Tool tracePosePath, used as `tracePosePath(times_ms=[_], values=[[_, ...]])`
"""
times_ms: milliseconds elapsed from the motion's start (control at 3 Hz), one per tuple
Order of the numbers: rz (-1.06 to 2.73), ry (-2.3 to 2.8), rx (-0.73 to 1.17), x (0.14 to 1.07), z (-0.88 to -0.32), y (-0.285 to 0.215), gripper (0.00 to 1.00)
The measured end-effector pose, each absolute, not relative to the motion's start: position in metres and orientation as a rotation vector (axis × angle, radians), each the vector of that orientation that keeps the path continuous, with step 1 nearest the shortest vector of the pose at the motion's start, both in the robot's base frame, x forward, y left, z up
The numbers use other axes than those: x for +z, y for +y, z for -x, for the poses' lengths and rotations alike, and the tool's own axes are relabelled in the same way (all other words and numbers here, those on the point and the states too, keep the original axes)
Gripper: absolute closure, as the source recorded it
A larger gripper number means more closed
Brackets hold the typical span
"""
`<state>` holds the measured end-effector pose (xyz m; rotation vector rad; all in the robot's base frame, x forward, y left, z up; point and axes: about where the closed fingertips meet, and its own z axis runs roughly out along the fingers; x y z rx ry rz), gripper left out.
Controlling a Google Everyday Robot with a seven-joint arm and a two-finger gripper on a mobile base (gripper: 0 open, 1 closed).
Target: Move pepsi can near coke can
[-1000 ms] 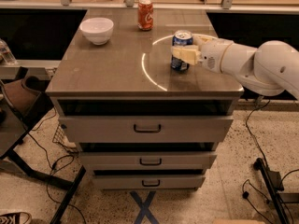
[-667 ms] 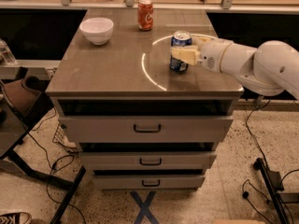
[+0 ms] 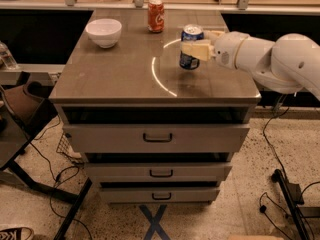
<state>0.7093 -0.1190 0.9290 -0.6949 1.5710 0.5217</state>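
Observation:
The dark blue pepsi can (image 3: 190, 54) is at the right middle of the cabinet top (image 3: 125, 69), upright and seemingly raised slightly off the surface. My gripper (image 3: 194, 43) reaches in from the right and is shut on the can, one tan finger (image 3: 198, 49) across its front and the other behind it. The red-orange coke can (image 3: 156, 15) stands upright near the back edge, apart from the pepsi can, to its back left.
A white bowl (image 3: 104, 32) sits at the back left of the top. A white arc (image 3: 159, 74) is marked on the surface. Drawers (image 3: 157, 137) are below. A counter runs behind; cables and a chair base lie on the floor.
The pepsi can, held in my gripper, has risen slightly and shifted a little toward the back left. The coke can and bowl have not moved.

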Motion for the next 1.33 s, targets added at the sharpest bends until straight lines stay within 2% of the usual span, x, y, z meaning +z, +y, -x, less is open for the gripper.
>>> tracePosePath(times_ms=[333,667,1333], values=[[0.669,1.555,0.525,0.963,-0.74,-0.121,1.0],[0.568,1.543,0.554,1.004,-0.803,-0.124,1.0],[0.508,1.556,0.484,0.994,-0.889,-0.13,1.0]])
